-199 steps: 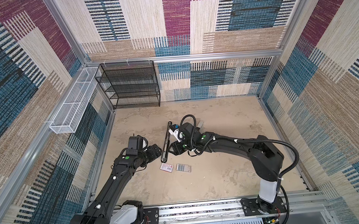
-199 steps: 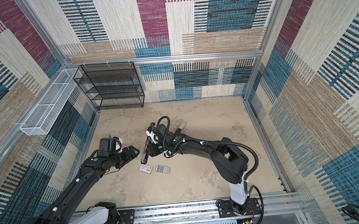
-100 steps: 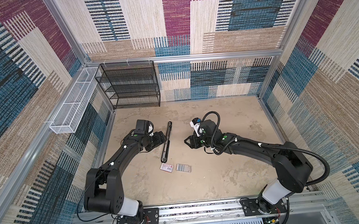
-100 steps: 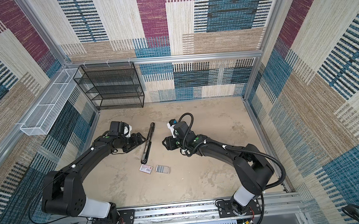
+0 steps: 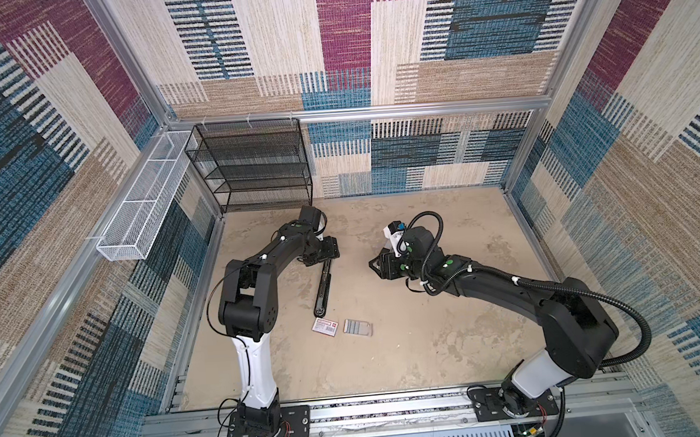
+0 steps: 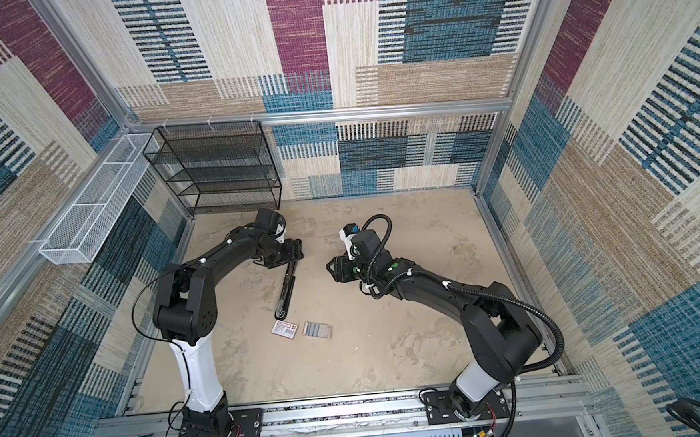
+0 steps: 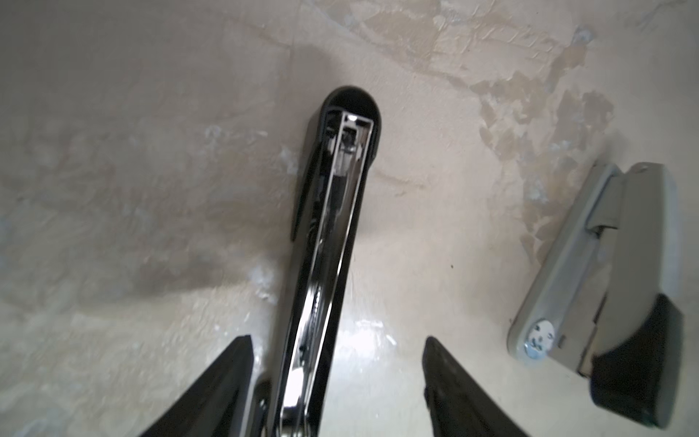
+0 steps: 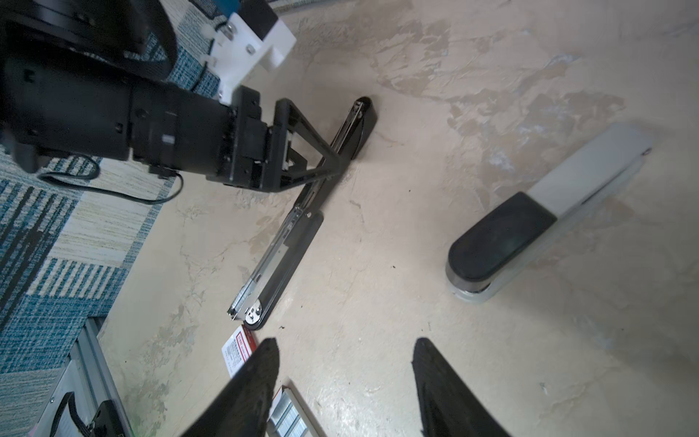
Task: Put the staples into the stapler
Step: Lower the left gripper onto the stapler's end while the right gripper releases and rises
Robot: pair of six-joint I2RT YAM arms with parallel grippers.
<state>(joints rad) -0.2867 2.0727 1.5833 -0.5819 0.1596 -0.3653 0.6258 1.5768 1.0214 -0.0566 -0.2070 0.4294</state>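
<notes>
Nearest the arm bases, low in the middle of both top views, the staples [image 5: 358, 326] lie in grey rows in their flat tray on the table [image 5: 431, 347]. The white red-labelled box [image 5: 325, 326] sits just left of them. The tray is out of the box, presumably so a strip can be pinched from above.

Just above the box starts the stapler [image 5: 322, 287], folded out flat in a long black line running up the frame. Its shiny channel faces up, which I judge is for a strip to drop in; I see no strip in it yet.

At its upper end the left gripper [image 7: 336, 340] stands astride it. Its fingers [image 7: 227, 378] are apart, one close to the stapler's side and the other well clear, so nothing is clamped. It is probably there to steady the stapler.

Right of centre, the right gripper [image 8: 344, 340] points towards the stapler, its jaws partly apart and empty. It is well apart from the staples, which it likely has to fetch.

A grey object with a black end [image 8: 548, 212] lies apart from the stapler at the right of both wrist views. I cannot tell what it is.

Furthest back, a black mesh rack [image 5: 253, 167] stands against the wall in the upper left, with a white wire basket [image 5: 143, 207] on the side wall beside it
</notes>
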